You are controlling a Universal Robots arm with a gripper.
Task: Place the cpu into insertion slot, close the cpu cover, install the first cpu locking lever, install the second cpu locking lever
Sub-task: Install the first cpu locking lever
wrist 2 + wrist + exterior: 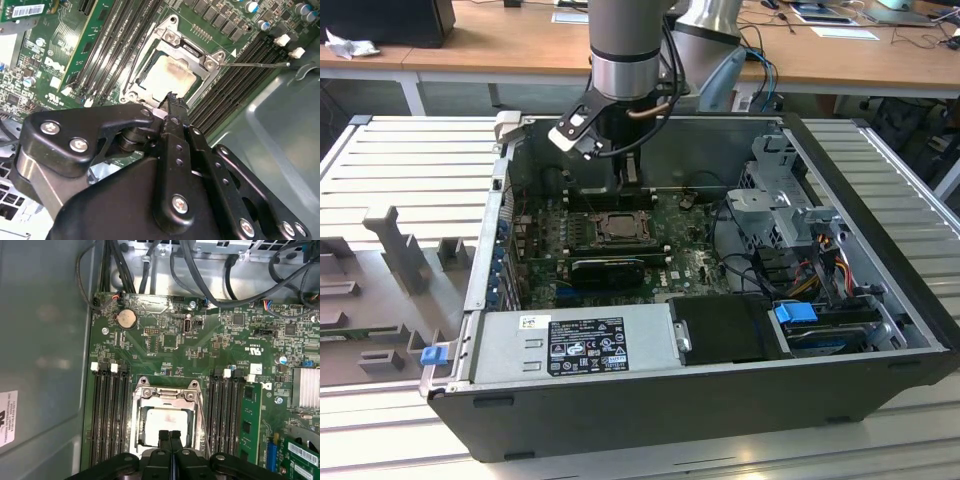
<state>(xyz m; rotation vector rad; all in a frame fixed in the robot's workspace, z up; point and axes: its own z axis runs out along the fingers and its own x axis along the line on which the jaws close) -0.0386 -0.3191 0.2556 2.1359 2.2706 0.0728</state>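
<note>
Inside the open computer case, the insertion slot [617, 228] sits mid-motherboard. The cpu [165, 424] lies in it, its pale silver top [167, 77] showing through the window of the cpu cover [163, 395], which lies flat over the chip [189, 47]. A thin metal locking lever [255, 63] reaches out from one socket corner across the memory slots. Another lever [203, 412] runs along the socket's side. My gripper [170, 434] hangs just above the socket's edge, fingers shut together with nothing between them [172, 97], just behind the slot in the exterior view [620, 185].
Black memory slots [107, 415] flank the socket on both sides. A long black card [608, 268] lies in front of the socket, and a power supply [575, 342] sits nearer the case front. Cables and a drive cage [790, 215] fill the exterior view's right.
</note>
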